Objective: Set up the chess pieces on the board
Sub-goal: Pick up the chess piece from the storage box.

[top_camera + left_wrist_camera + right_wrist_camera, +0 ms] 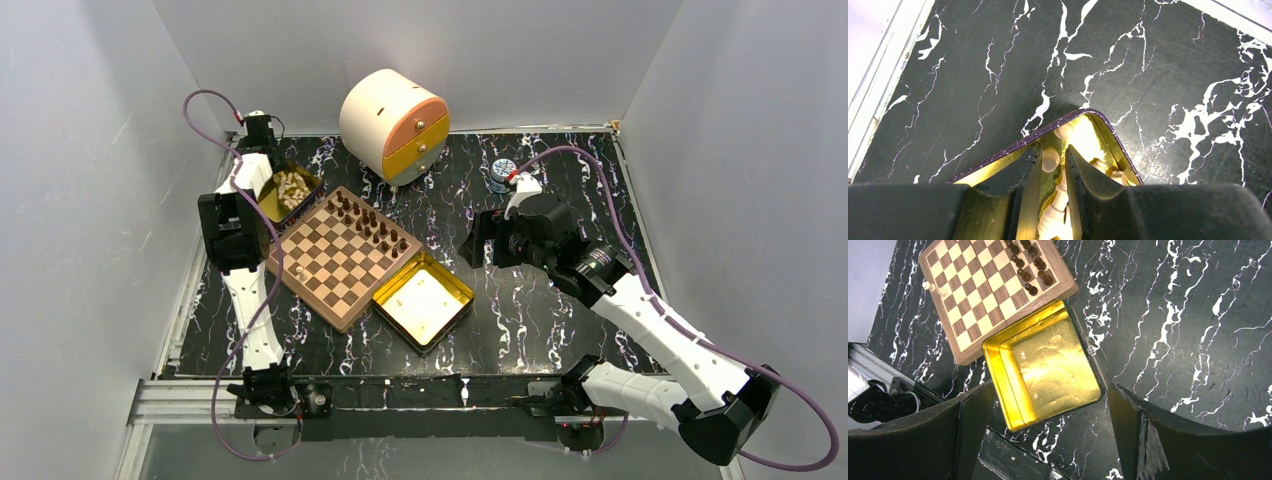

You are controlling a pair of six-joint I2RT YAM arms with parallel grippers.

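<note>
Chess pieces (372,222): dark brown wooden ones (1030,270) on checkered wooden board's (335,270) far edge; light tan ones (290,187) in far-left gold tin (1100,120)
Left gripper (1053,150): narrow around tan pieces; grasp unclear
Right gripper (1050,390): spread wide, empty

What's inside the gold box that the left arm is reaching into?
Light tan chess pieces lie in that tin. The left fingers cover part of it, so more may hide.

You will find no lettering, label, brand, number or sign clear enough to read in any of these views
</note>
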